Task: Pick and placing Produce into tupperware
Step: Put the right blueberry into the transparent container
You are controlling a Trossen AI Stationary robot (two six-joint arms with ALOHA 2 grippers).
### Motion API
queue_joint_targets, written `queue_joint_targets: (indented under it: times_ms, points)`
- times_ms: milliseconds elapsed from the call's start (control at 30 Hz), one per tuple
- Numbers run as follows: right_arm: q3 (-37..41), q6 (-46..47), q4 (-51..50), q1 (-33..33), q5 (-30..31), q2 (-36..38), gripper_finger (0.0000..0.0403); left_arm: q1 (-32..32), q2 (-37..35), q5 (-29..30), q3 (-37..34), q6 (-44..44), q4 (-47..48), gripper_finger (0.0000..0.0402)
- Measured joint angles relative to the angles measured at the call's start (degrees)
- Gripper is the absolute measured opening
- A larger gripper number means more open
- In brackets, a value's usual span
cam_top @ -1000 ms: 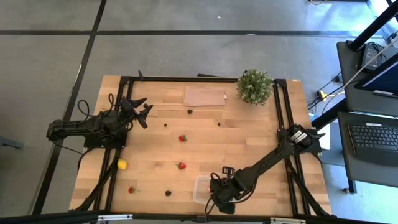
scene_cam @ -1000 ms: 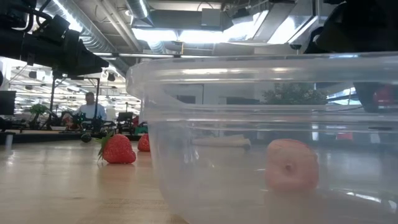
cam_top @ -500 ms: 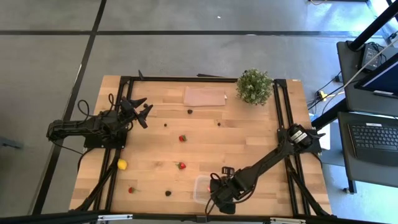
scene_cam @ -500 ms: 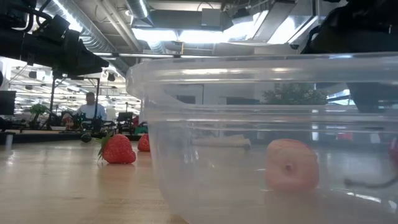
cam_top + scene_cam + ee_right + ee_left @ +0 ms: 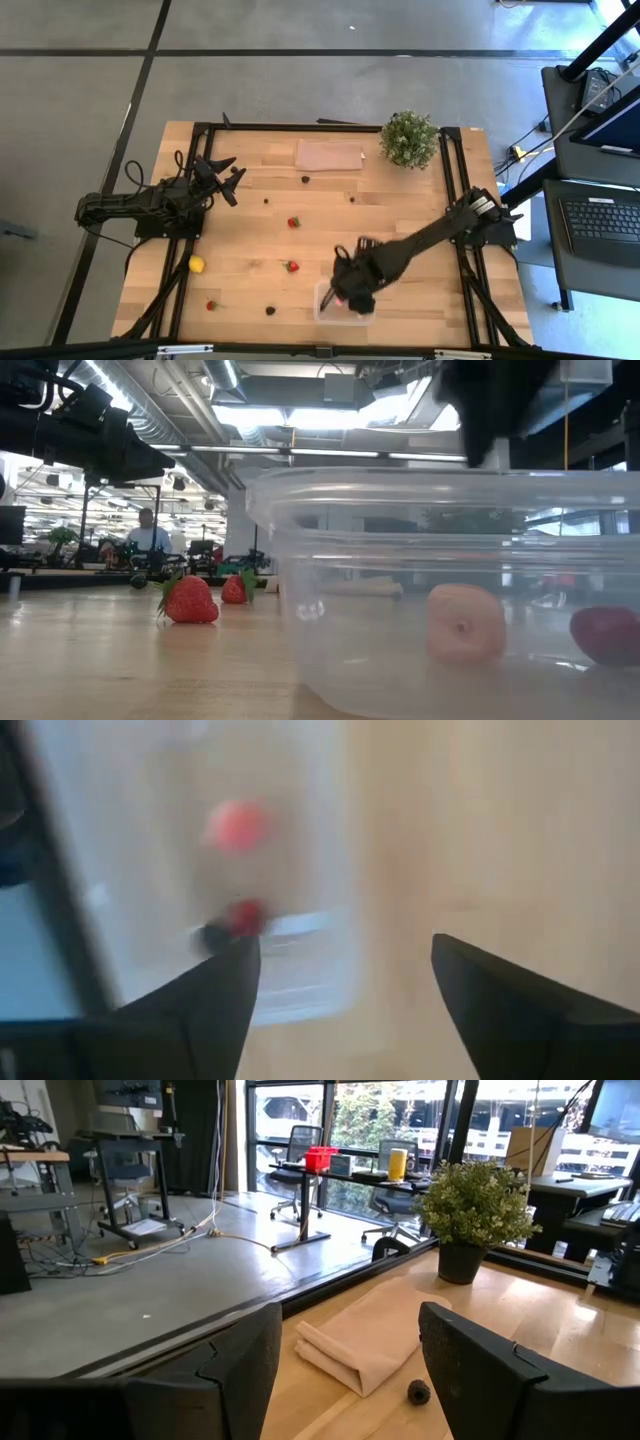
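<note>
**Tub near the front edge, loose fruit spread across the table**

The left gripper (image 5: pixel 228 178) waits near the table's left edge with its fingers apart and nothing between them. Loose produce lies on the wood: a lemon (image 5: pixel 197 264) near the left edge, a strawberry (image 5: pixel 211 305) toward the front-left corner, 2 more strawberries (image 5: pixel 293 222) mid-table and dark berries (image 5: pixel 270 310) among them. The right gripper (image 5: pixel 344 290) hangs just above the tupperware (image 5: pixel 326 303) at the front edge, fingers spread wide and empty; 2 reddish pieces (image 5: pixel 467 622) sit inside. The light tub could be nudged by the fingers and slide off the front edge, I judge. The table (image 5: pixel 400 210) is pale wood, with a folded cloth (image 5: pixel 329 155) and potted plant (image 5: pixel 409 138) along its back edge. Beyond lies an open workshop with desks and a seated person (image 5: pixel 148 532).
</note>
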State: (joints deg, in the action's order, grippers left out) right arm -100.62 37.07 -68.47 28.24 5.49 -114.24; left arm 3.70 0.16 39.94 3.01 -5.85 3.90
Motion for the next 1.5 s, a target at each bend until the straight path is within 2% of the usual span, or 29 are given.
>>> queue_joint_targets:
  times_ms: [200,333,633,900,1167,1400,1500]
  points:
    - [-10.6,-5.7,-7.8,-4.4,17.3,2.1,0.0304,0.0,0.0,0.0,0.0,0.0,0.0,0.0229]
    - [-15.1,-12.1,-9.4,-7.8,21.9,2.5,0.0304,0.0,0.0,0.0,0.0,0.0,0.0,0.0229]
    - [-17.2,-29.5,-10.8,-17.8,21.2,2.5,0.0304,0.0,0.0,0.0,0.0,0.0,0.0,0.0229]
    - [-17.0,-36.1,-5.8,-30.5,8.8,2.5,0.0304,0.0,0.0,0.0,0.0,0.0,0.0,0.0229]
    - [-7.6,-36.1,-3.1,-38.7,7.7,2.6,0.0304,0.0,0.0,0.0,0.0,0.0,0.0,0.0229]
    - [11.2,-37.7,7.7,-40.4,0.1,7.3,0.0304,0.0,0.0,0.0,0.0,0.0,0.0,0.0229]
    - [19.8,-39.1,14.8,-40.4,-0.8,10.7,0.0304,0.0,0.0,0.0,0.0,0.0,0.0,0.0229]
